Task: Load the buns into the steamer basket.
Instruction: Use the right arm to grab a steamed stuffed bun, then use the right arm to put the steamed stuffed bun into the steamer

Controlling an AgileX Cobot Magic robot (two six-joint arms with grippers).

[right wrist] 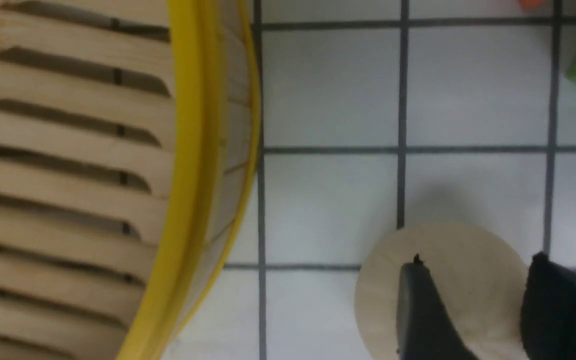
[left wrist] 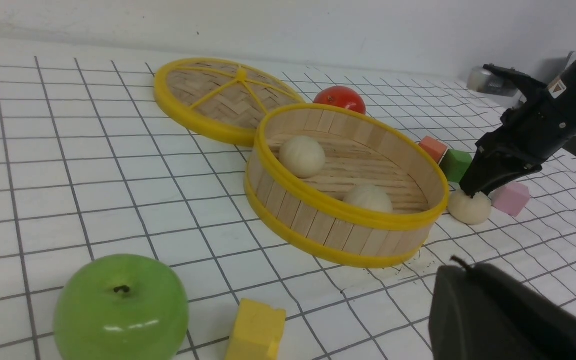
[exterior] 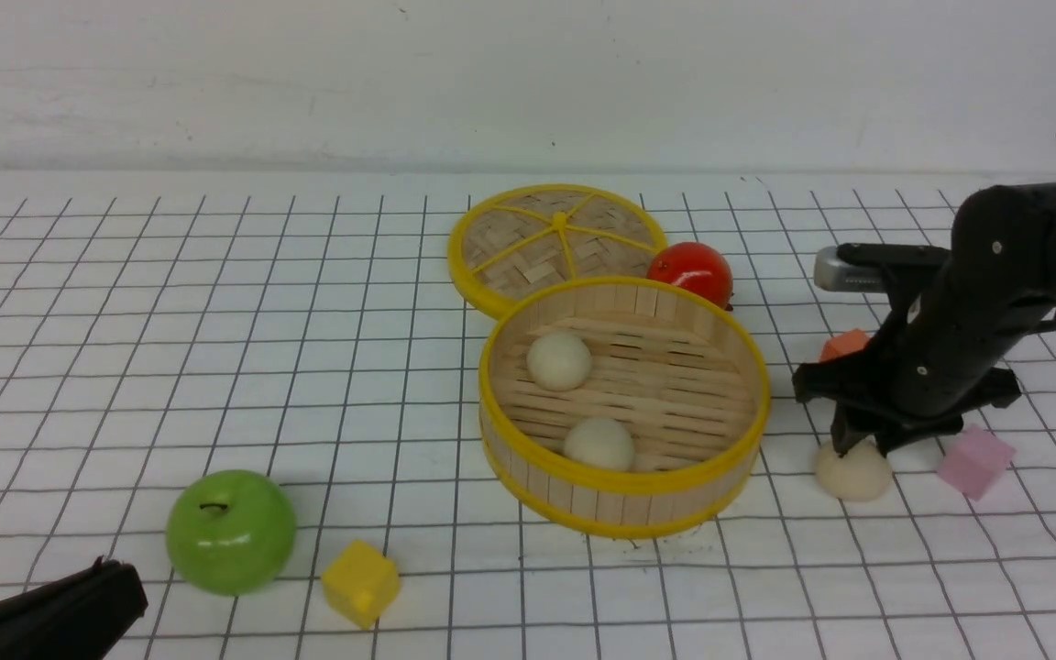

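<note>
The steamer basket point(exterior: 624, 527) stands mid-table and holds two buns, one at the back left point(exterior: 559, 359) and one at the front point(exterior: 599, 444). A third bun point(exterior: 853, 472) lies on the table just right of the basket. My right gripper point(exterior: 861, 445) is open and points down onto this bun. In the right wrist view one fingertip point(right wrist: 418, 280) lies over the bun point(right wrist: 473, 285) and the other sits at its edge, with the basket's rim point(right wrist: 188, 150) beside them. My left gripper point(exterior: 115, 587) is raised at the near left, shut and empty.
The flat woven lid point(exterior: 555, 240) leans behind the basket, next to a red tomato point(exterior: 691, 271). A green apple point(exterior: 231, 530) and a yellow cube point(exterior: 361, 582) lie near left. A pink cube point(exterior: 975, 461) and an orange cube point(exterior: 845, 345) flank my right gripper, with a green cube point(left wrist: 456, 164) nearby.
</note>
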